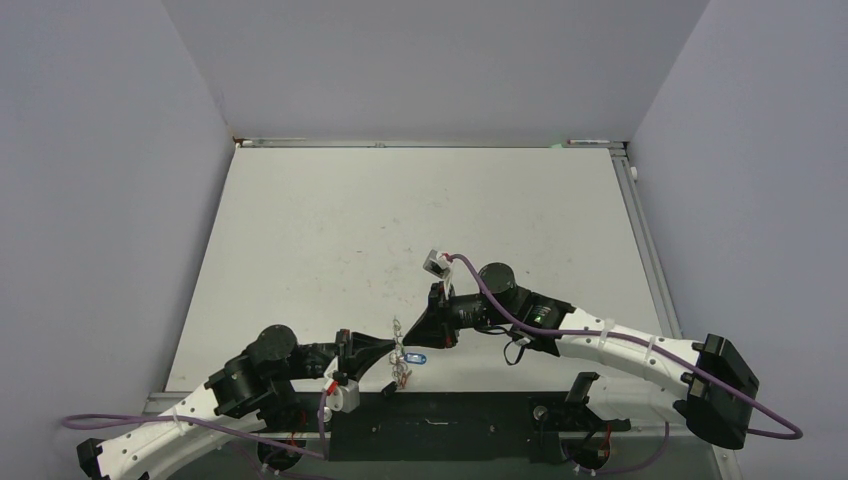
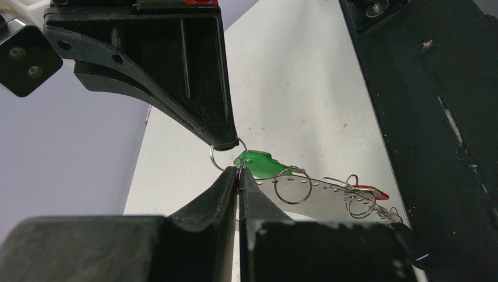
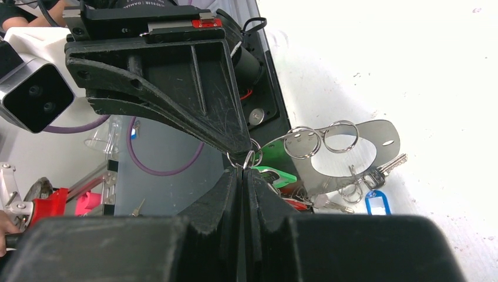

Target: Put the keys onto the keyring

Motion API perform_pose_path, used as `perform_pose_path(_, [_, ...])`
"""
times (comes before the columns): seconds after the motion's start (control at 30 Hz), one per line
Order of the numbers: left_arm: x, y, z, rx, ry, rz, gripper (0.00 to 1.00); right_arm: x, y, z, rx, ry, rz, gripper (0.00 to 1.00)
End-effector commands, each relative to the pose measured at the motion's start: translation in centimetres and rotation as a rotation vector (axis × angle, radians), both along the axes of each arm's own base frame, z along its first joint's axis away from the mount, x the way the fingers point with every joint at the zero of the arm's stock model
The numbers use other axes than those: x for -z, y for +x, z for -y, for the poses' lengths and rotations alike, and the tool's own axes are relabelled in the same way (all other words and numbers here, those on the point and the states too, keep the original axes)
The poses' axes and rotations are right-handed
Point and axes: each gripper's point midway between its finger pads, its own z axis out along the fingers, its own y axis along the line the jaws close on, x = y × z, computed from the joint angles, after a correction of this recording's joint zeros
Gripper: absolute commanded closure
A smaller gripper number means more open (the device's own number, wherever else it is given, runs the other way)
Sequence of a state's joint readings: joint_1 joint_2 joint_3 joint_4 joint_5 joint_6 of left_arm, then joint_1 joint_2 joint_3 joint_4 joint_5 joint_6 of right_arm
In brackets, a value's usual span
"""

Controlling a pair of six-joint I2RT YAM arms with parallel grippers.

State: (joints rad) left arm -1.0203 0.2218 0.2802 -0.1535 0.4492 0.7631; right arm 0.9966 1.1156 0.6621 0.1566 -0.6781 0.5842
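1. We see the white table [image 1: 400,220] with walls on three sides and a black base plate [image 1: 450,425] along its near edge.
2. The left arm [image 1: 240,385] reaches in from the near left. The right arm [image 1: 600,340] comes in from the near right and bends towards the left. Their tips meet close to the near edge, a little left of centre.
3. The left gripper [image 2: 238,176] has its fingers pressed together, pinching the wire of a small split ring [image 2: 212,156] at the very tip.
4. The right gripper [image 3: 242,172] faces it tip to tip. Its fingers are also drawn together, on the opposite side of that same ring, so the ring spans the short gap between the two tips.
5. The keyring [image 3: 384,138] is a flat silver-grey loop with small holes along its band. It sits just beside the two tips, near the base plate. It hangs in the air above the table.
6. The green tag [image 2: 262,165] lies right against the pinched ring, partly over the near end of the keyring.
7. The blue tag [image 3: 374,201] sits at the edge of the keyring, just beside a silver key [image 3: 390,163].
8. The red tag [image 2: 371,191] shows at the keyring's other end, among more rings.
9. Two larger split rings [image 3: 322,140] lie side by side on the keyring's band, touching each other.
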Motion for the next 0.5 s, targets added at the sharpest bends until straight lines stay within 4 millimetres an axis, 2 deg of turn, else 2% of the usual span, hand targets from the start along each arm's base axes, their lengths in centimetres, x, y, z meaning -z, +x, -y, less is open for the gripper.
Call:
perform_pose_path(0.0, [-2.82,-0.36,0.23,0.021,-0.09,0.052,1.0,-2.06,0.54,-0.75,0.0,0.046,0.055,0.95])
perform_pose_path(0.17, [-2.9,-0.34,0.2,0.019,-0.093,0.051,1.0,-1.87,0.59,-0.77,-0.003,0.041,0.063,0.94])
perform_pose_path(0.23, [-2.94,-0.34,0.19,0.019,-0.095,0.052,1.0,-1.8,0.63,-0.78,-0.004,0.037,0.064,0.87])
perform_pose_path(0.37, [-3.01,-0.34,0.16,0.017,-0.099,0.05,1.0,-1.88,0.67,-0.68,-0.001,0.036,0.072,0.66])
perform_pose_path(0.47, [-3.1,-0.36,0.14,0.017,-0.104,0.048,1.0,-2.0,0.88,-0.58,0.011,0.035,0.082,0.58])
